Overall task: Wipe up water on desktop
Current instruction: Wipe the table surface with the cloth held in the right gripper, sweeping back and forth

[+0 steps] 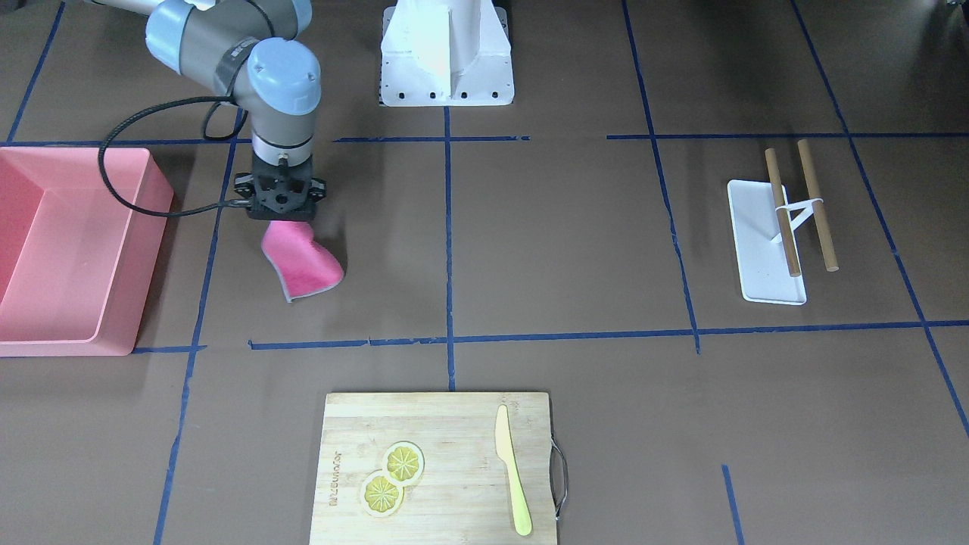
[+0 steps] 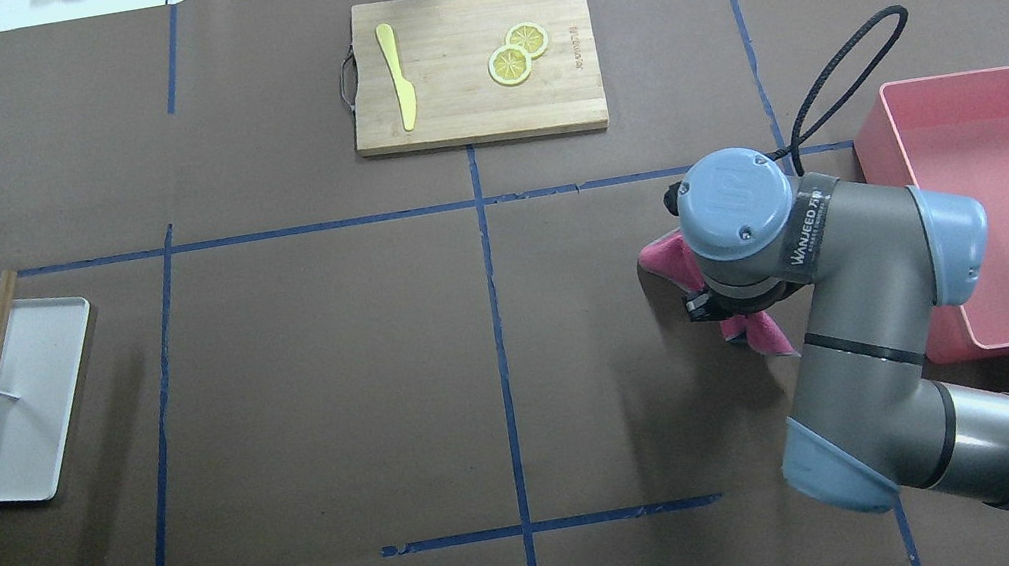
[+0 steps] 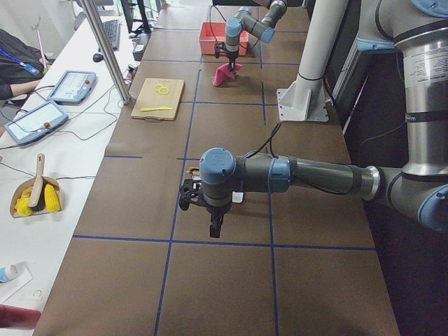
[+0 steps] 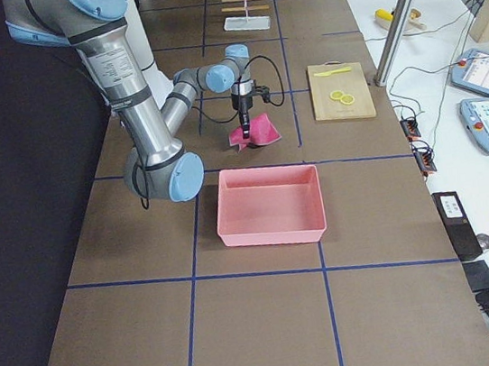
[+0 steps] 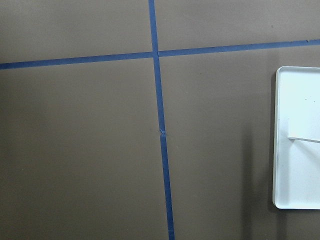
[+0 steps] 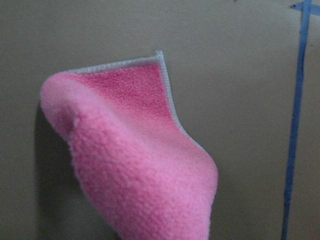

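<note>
The desktop [image 1: 568, 242] is a brown surface with blue tape lines; no wet patch shows on it. My right gripper [image 1: 283, 219] points straight down, shut on the top of a pink cloth [image 1: 303, 263]. The cloth hangs curled below it, with its lower end at or just above the desktop. The cloth fills the right wrist view [image 6: 140, 165] and peeks out from under the wrist in the overhead view [image 2: 666, 257]. My left gripper [image 3: 215, 227] shows only in the exterior left view, hovering over the desktop; I cannot tell if it is open or shut.
A pink bin [image 1: 144, 227] stands close beside the right arm. A bamboo cutting board [image 1: 454, 424] with two lemon slices and a yellow knife lies at the far edge. A white tray [image 1: 757, 250] with two wooden sticks lies on my left side. The robot base [image 1: 447, 60] is at the centre.
</note>
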`<action>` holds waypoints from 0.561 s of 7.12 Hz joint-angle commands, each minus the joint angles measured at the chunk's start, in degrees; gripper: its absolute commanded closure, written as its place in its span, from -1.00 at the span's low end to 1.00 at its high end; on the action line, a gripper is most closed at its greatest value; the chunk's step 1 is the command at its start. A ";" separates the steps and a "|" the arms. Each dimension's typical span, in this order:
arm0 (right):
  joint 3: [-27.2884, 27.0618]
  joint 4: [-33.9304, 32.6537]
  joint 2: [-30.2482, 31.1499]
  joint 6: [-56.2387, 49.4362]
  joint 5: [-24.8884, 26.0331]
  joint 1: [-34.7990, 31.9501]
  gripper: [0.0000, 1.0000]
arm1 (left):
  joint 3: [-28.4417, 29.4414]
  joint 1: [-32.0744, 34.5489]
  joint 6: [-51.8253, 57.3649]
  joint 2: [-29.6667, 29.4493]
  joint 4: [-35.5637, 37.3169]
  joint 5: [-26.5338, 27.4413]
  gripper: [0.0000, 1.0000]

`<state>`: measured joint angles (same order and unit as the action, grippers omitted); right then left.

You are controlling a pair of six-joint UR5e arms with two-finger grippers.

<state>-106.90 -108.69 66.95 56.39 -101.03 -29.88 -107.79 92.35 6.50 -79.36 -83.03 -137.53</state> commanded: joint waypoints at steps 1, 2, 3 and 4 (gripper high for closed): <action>-0.33 -1.79 1.70 -1.98 1.54 0.16 1.00 | 0.04 -0.07 0.00 -0.18 0.07 0.07 -1.00; 0.37 -1.36 -0.75 -1.20 1.54 1.30 1.00 | 0.04 -0.07 -0.09 -0.18 0.07 0.15 -1.00; 0.89 -1.18 -4.08 0.81 1.36 2.09 1.00 | 0.04 -0.07 -0.09 -0.18 0.07 0.15 -1.00; 3.68 0.65 -8.02 7.18 1.27 3.84 1.00 | 0.04 -0.07 -0.09 -0.09 0.07 0.15 -1.00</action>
<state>-105.62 -109.53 63.30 57.94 -99.65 -27.77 -107.75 92.29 6.43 -79.52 -82.97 -137.39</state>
